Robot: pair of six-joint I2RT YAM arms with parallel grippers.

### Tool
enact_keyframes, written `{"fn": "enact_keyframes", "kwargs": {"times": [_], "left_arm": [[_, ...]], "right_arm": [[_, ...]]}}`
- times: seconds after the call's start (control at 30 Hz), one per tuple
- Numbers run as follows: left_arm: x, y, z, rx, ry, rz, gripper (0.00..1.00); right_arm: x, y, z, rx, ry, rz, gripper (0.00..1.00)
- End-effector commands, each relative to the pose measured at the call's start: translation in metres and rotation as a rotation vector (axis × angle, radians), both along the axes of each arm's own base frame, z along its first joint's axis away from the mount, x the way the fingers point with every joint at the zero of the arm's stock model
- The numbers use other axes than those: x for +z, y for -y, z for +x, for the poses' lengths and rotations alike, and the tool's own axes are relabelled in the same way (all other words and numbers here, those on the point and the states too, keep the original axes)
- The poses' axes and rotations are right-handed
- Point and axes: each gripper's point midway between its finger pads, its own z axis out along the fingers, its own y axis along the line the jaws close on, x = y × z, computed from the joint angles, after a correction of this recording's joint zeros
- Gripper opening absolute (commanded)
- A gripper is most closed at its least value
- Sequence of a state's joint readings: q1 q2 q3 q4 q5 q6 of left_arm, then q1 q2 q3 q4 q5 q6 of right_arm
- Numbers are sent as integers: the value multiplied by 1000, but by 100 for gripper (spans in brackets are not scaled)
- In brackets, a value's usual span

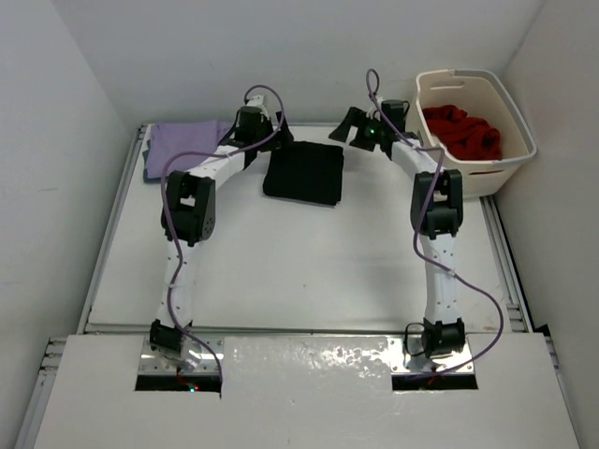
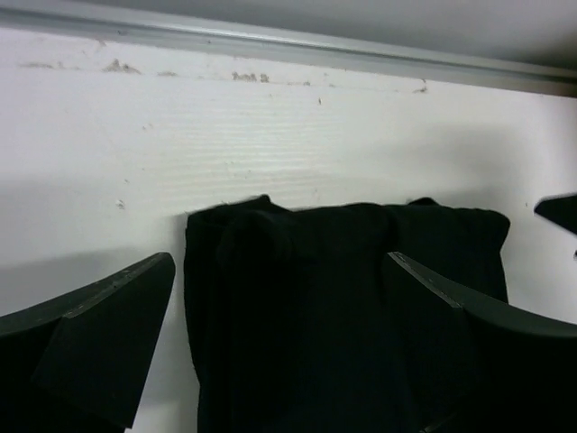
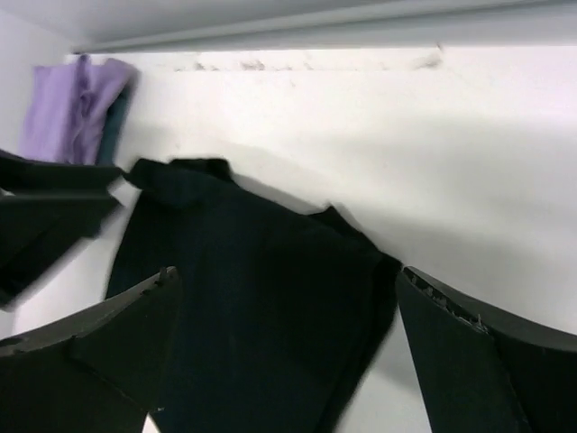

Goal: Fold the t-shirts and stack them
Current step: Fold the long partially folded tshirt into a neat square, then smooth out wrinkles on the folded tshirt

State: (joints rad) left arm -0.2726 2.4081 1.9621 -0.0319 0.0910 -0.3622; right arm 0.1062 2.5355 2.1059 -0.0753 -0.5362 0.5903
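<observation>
Left hand (image 2: 279, 260) and right hand (image 3: 288, 271) hung wide open, empty, over the black t-shirt (image 1: 303, 173), seemingly fully folded at the tabletop's (image 1: 309, 271) far middle; next likely meant regripping it to stack on the far-left lavender t-shirt (image 1: 182, 142).

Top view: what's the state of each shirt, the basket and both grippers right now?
black t-shirt: folded, lying flat, not gripped.
lavender t-shirt: folded, far left corner, on the teal-blue t-shirt.
teal-blue t-shirt: underneath, only an edge showing.
red t-shirt: crumpled, unfolded, in the laundry basket.
laundry basket: upright.
left gripper: open over the black t-shirt.
right gripper: open over the black t-shirt.
</observation>
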Motion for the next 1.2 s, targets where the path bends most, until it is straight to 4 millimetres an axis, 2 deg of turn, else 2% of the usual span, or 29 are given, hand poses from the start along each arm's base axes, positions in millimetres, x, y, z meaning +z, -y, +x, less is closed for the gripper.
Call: {"fn": "enact_keyframes", "kwargs": {"times": [0.0, 0.03, 0.1, 0.13, 0.27, 0.33, 0.37, 0.4, 0.43, 0.47, 0.5, 0.53, 0.57, 0.6, 0.63, 0.67, 0.73, 0.77, 0.87, 1.07, 1.13, 1.17], "left_arm": [[96, 0, 20, -21, 218, -32, 100], [109, 3, 17, -42, 234, -42, 100], [111, 8, 8, -71, 235, -47, 100], [121, 14, 1, -93, 251, -58, 100], [110, 36, -12, -154, 244, -74, 100], [91, 48, -12, -189, 213, -93, 100], [95, 51, -9, -192, 212, -106, 100], [73, 53, -5, -194, 175, -104, 100], [67, 54, -2, -192, 168, -102, 100], [72, 55, 4, -193, 181, -105, 100], [51, 59, 5, -214, 146, -107, 100], [46, 61, 7, -223, 141, -110, 100], [48, 63, 10, -226, 145, -116, 100], [30, 61, 14, -217, 120, -110, 100], [23, 59, 16, -202, 109, -107, 100], [19, 56, 19, -190, 104, -119, 100], [-1, 46, 24, -184, 77, -145, 100], [-3, 43, 27, -176, 82, -168, 100], [-34, 24, 37, -149, 37, -212, 100], [-46, 19, 40, -149, 17, -237, 100], [-40, 20, 38, -162, 22, -238, 100], [-29, 20, 38, -163, 38, -238, 100]], "right_arm": [[86, 7, -3, -49, 175, -46, 99], [69, 10, -14, -56, 151, -79, 99], [73, 8, -32, -35, 151, -104, 99], [72, 2, -37, -16, 157, -102, 99], [66, -25, -53, 50, 160, -59, 99], [58, -37, -52, 61, 146, -45, 99], [56, -42, -52, 71, 148, -28, 99], [61, -48, -48, 64, 167, 5, 99], [51, -49, -44, 58, 159, 13, 99], [46, -51, -40, 55, 164, 20, 99], [51, -52, -31, 44, 177, 41, 99], [30, -54, -27, 42, 144, 42, 99], [35, -57, -18, 42, 170, 55, 99], [29, -57, -14, 29, 154, 76, 99], [22, -59, -12, 26, 147, 88, 99], [6, -60, -8, 23, 134, 97, 99], [-2, -59, -1, -1, 132, 102, 99], [-16, -58, 1, -8, 118, 95, 99], [-34, -50, 7, -50, 112, 70, 99], [-54, -45, 4, -50, 76, 62, 99], [-48, -44, 3, -39, 81, 73, 99], [-43, -44, 3, -35, 89, 78, 99]]}}
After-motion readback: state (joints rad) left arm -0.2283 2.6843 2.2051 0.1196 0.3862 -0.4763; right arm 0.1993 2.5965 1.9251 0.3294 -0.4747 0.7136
